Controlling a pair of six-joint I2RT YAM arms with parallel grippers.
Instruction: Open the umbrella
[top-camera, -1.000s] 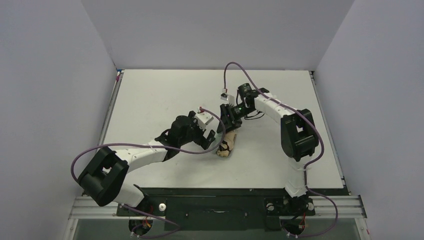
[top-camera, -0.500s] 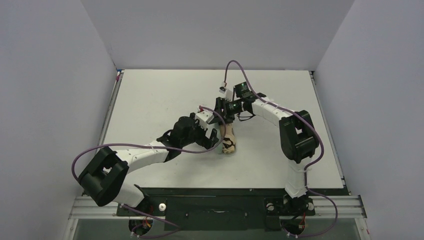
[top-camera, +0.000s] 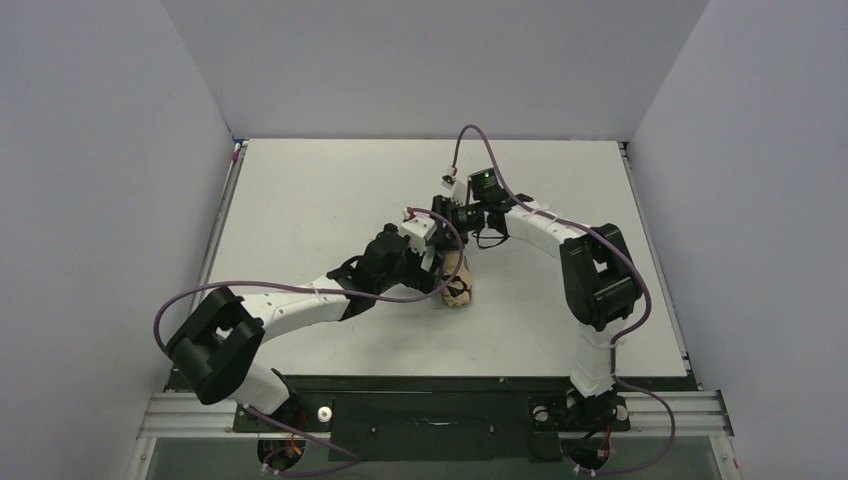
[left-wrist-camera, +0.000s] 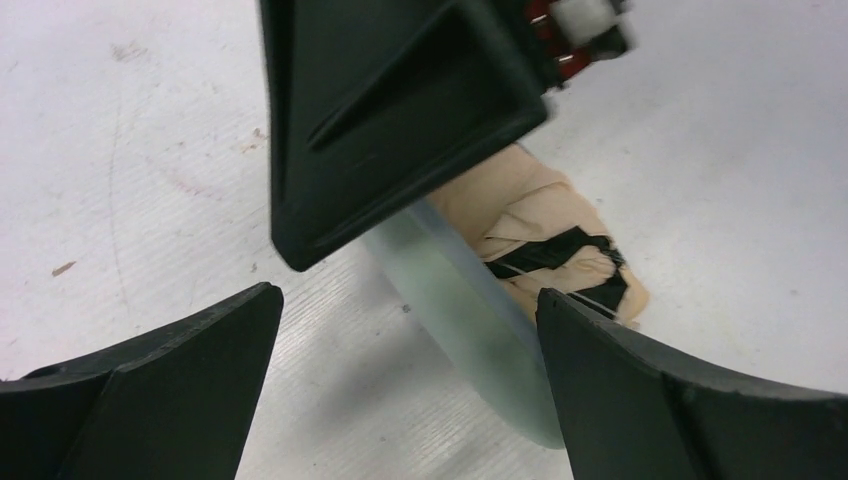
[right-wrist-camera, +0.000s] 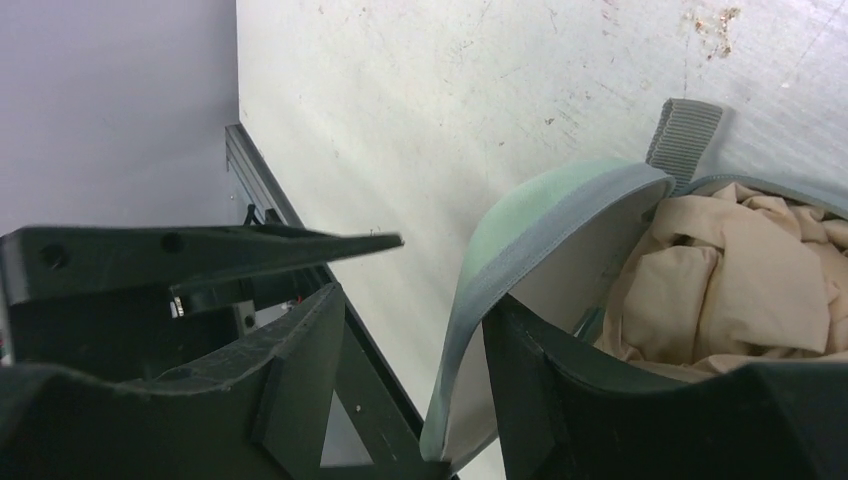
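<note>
Top external: the umbrella (top-camera: 458, 290) lies folded on the counter (top-camera: 300, 190), between both arms. Left wrist: the left tool (left-wrist-camera: 408, 295) is spread apart, straddling the sleeve (left-wrist-camera: 460, 310). Right wrist: the right tool (right-wrist-camera: 415, 300) is apart, astride the sleeve rim. Judged progress: unsheathing and opening are not yet done.

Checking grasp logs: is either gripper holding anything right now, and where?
Nothing is clamped. The left gripper is open; the right gripper, also open, straddles the rim of the sleeve around the umbrella.

umbrella (right-wrist-camera: 735, 285) inside sleeve (right-wrist-camera: 535, 215), lying mid table (top-camera: 300, 200) | right gripper (right-wrist-camera: 415, 300) behind it, jaws astride sleeve rim | left gripper (left-wrist-camera: 408, 295) on its left, jaws either side of sleeve
</note>
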